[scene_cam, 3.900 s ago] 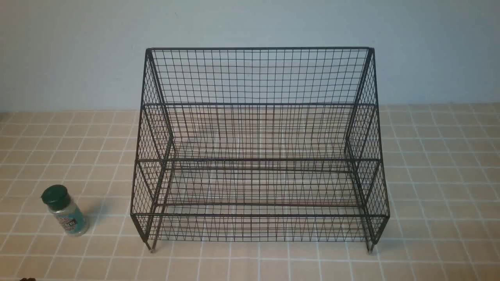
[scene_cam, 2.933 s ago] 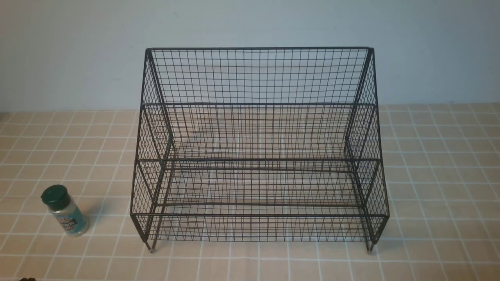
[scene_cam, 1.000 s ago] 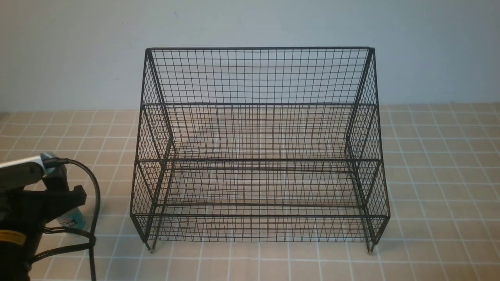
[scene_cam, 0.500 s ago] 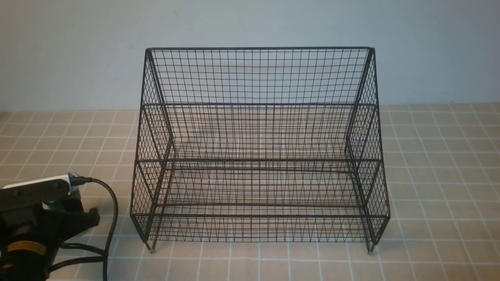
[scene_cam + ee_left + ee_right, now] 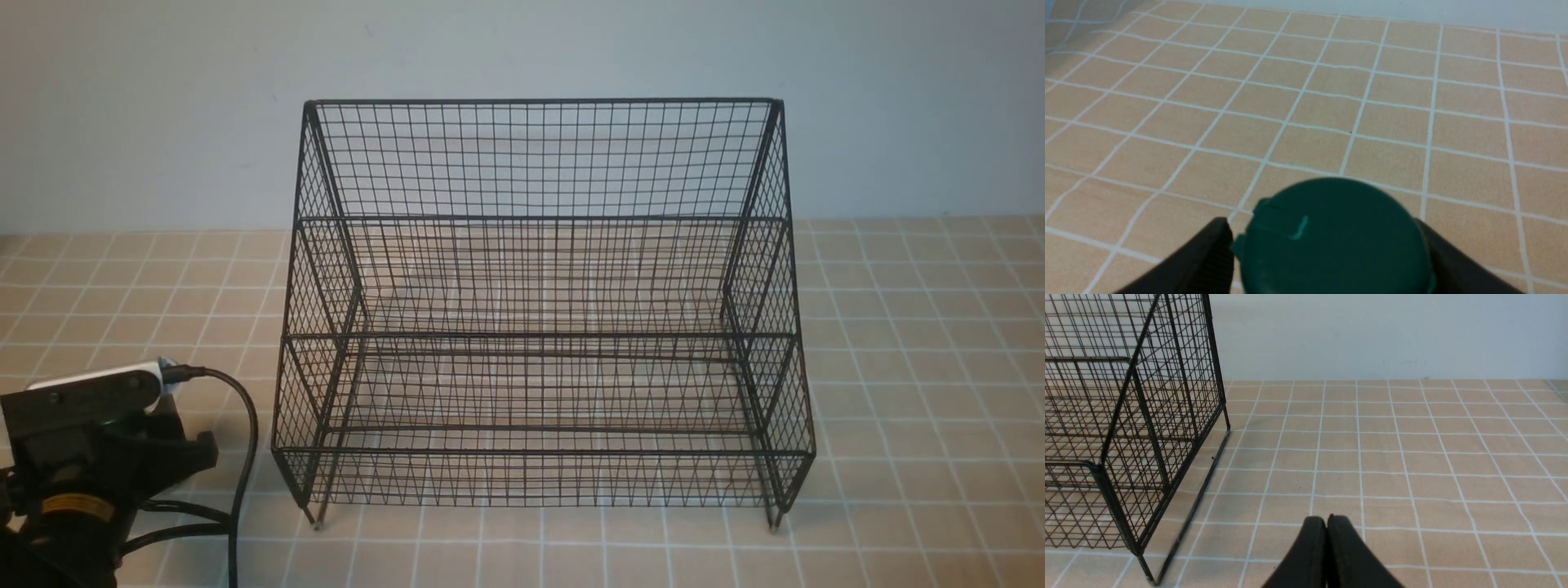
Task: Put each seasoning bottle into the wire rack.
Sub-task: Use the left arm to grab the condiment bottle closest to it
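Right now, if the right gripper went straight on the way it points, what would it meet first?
The way looks free: only tiled tabletop lies ahead of the right gripper, up to the back wall. The wire rack stands off to the side, though depth is unclear.

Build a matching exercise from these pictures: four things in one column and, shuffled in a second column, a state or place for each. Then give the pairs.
Column one
1. seasoning bottle
2. wire rack
3. left gripper
4. right gripper

Column two
a. shut, holding nothing
b. black, nothing on its tiers
c. fingers against both sides of a green cap
d. outside the rack, between two black fingers

Pairs: 1-d, 2-b, 3-c, 4-a
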